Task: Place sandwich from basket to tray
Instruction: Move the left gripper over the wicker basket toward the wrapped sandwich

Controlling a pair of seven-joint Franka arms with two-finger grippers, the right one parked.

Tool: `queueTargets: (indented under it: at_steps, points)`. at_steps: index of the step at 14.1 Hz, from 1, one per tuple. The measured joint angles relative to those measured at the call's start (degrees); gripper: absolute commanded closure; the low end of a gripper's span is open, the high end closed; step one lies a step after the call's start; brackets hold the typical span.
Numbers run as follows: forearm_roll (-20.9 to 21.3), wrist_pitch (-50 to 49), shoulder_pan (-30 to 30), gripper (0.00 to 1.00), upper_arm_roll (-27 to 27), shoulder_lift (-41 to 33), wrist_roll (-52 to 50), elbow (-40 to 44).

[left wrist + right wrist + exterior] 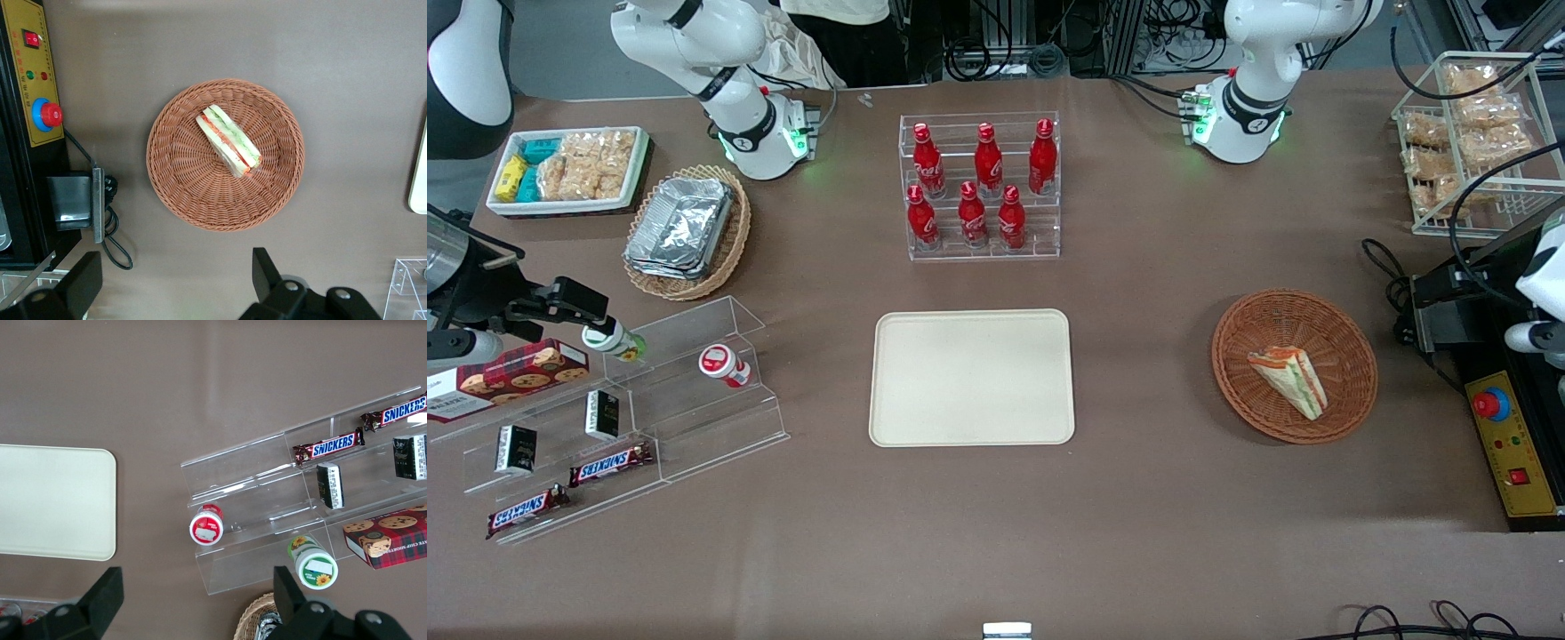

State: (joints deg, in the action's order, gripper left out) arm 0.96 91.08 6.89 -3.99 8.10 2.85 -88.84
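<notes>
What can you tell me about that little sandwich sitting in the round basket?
The sandwich is a small triangular wedge: white bread with green and orange-red filling layers, apparently in clear wrap. It lies on its side near the middle of the round reddish-brown wicker basket, touching only the weave. The cream tray lies apart from it, toward the parked arm's end. The gripper hangs open above the table beside the basket, not touching the sandwich.

The working arm's glossy white base [1243, 107] carries a black collar band with a small logo and a green indicator glow, with black cables trailing from its connector block. Its pincer [177, 287] is matte black, with two blocky fingers [267, 270] set wide apart and silver screws on the mount.
</notes>
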Motion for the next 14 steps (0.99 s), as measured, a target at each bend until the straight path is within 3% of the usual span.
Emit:
queueTargets:
  at_steps: [6,11,14]
  points:
    - [-0.02,0.01,-0.46,0.00,-0.98,1.93,-5.80,1.42]
    - [-0.01,0.52,-0.58,0.00,-2.48,5.56,-21.94,1.38]
    - [0.02,6.49,-0.59,0.00,-2.54,6.90,-29.69,-2.65]
